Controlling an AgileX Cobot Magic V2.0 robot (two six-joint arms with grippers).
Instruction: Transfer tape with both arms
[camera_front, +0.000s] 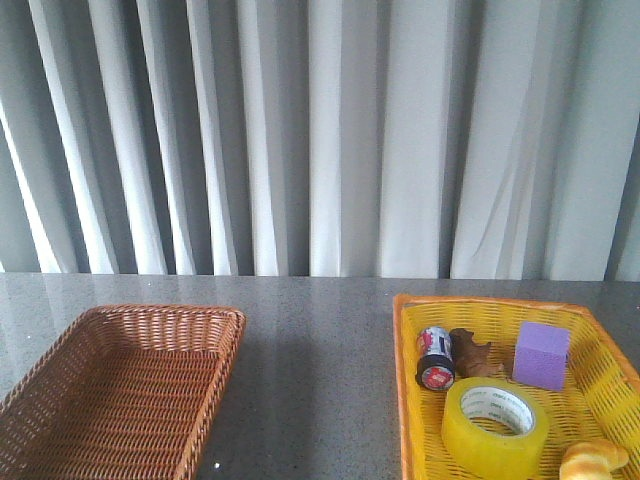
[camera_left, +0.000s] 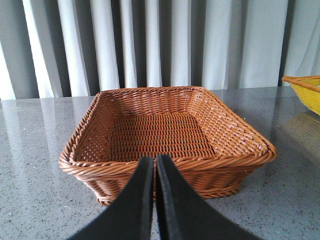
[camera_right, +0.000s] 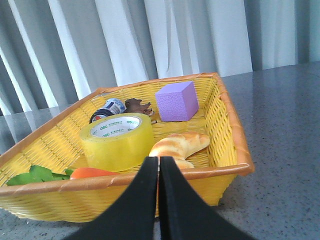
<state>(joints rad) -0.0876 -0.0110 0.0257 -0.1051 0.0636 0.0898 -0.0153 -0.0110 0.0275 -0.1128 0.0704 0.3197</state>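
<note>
The yellow tape roll (camera_front: 495, 425) with a white printed core lies flat in the yellow basket (camera_front: 412, 380) at the right; it also shows in the right wrist view (camera_right: 117, 141). My right gripper (camera_right: 159, 161) is shut and empty, in front of the yellow basket's near rim (camera_right: 125, 177), short of the tape. My left gripper (camera_left: 155, 160) is shut and empty, in front of the empty brown wicker basket (camera_left: 165, 162). Neither arm shows in the front view.
In the yellow basket lie a purple cube (camera_front: 541, 355), a red-topped can (camera_front: 435, 358), a brown figure (camera_front: 472, 355), a croissant (camera_right: 180, 145), and a carrot with green leaves (camera_right: 92, 173). The brown basket (camera_front: 120, 385) stands at the left. Grey curtains hang behind the table.
</note>
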